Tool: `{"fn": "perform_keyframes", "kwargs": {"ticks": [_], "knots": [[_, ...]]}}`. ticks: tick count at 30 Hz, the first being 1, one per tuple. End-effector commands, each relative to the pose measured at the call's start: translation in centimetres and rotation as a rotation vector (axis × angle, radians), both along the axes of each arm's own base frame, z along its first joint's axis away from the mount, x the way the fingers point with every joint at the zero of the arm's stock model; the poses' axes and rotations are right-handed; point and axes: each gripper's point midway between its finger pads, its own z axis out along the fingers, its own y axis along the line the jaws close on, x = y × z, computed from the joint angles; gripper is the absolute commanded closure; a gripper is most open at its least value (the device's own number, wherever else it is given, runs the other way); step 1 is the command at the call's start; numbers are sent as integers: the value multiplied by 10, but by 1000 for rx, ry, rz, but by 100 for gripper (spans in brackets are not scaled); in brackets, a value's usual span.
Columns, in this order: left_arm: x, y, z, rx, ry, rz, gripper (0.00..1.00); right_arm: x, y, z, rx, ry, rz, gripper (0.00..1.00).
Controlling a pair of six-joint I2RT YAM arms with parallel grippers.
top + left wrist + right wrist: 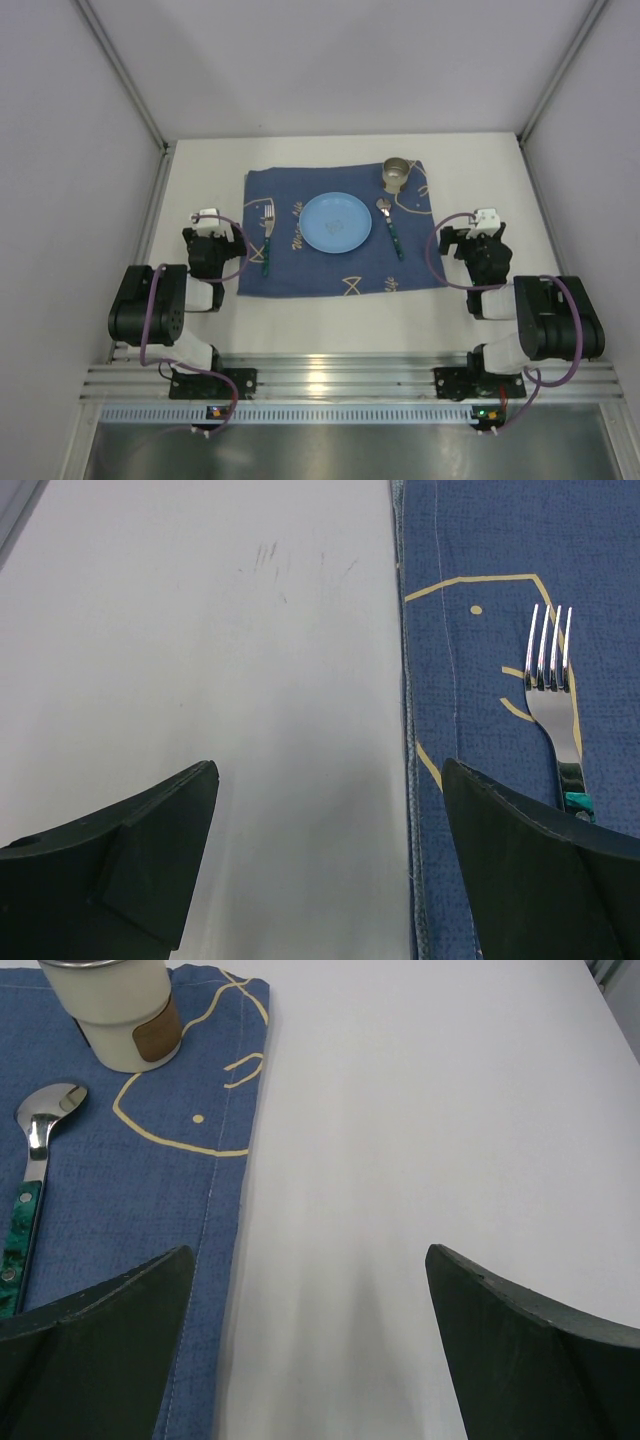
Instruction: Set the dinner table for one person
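On the white dinner table (330, 320) lies a dark blue mat (300, 270) with pale fish drawings. A light blue plate (337, 222) sits at its middle. A fork (267, 240) with a green handle lies left of the plate and shows in the left wrist view (556, 695). A spoon (390, 226) with a green handle lies right of the plate and shows in the right wrist view (30, 1190). A cup (397, 173) stands at the mat's far right corner, also in the right wrist view (118, 1010). My left gripper (205, 222) is open and empty beside the mat's left edge. My right gripper (478, 224) is open and empty beside its right edge.
Grey walls enclose the table at the left, right and back. An aluminium rail (340, 380) carries both arm bases at the near edge. Bare tabletop lies under each gripper, in the left wrist view (250, 730) and the right wrist view (420, 1160).
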Motion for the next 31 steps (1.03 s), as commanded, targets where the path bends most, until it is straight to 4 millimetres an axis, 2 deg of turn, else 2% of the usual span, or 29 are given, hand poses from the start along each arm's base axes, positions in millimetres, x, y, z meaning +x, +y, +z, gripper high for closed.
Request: {"fn": "perform_keyframes", "kwargs": {"ticks": [1, 4, 6, 31], "knots": [[10, -1, 21, 4, -83, -5, 2, 14, 3, 33, 7, -109, 11, 1], [10, -1, 22, 3, -85, -6, 2, 14, 3, 32, 10, -107, 11, 0], [10, -1, 22, 4, -85, -5, 2, 16, -7, 29, 28, -89, -54, 0], [10, 0, 22, 4, -85, -3, 2, 16, -7, 31, 26, -95, -56, 0]]}}
